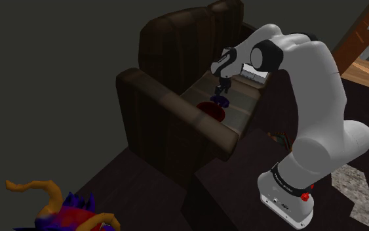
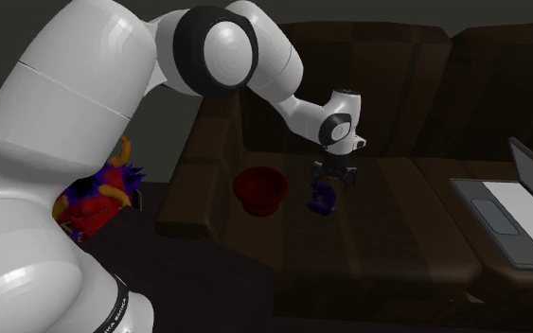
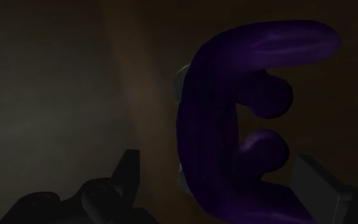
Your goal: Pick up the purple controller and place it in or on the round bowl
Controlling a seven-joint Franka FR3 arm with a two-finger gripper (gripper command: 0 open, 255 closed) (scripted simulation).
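The purple controller [image 3: 209, 127] lies on the dark sofa seat [image 2: 387, 218], curved like a horseshoe with two round knobs. My black gripper [image 3: 217, 167] hangs just above it, open, one finger [image 3: 130, 170] a clear gap from its side and the other close to its far side. In the second exterior view the gripper [image 2: 333, 176] is right over the controller [image 2: 321, 200], and the round red bowl [image 2: 259, 188] sits on the seat a short way to that view's left. From the shoulder view the bowl [image 1: 213, 111] lies just below the controller [image 1: 222, 100] and gripper [image 1: 223, 88].
The sofa's thick armrest [image 1: 176, 111] and backrest [image 2: 368, 85] wall in the seat. An open laptop [image 2: 515, 203] rests on the seat at the second exterior view's right. A red, blue and orange toy creature [image 1: 65, 213] lies on the floor beside the sofa.
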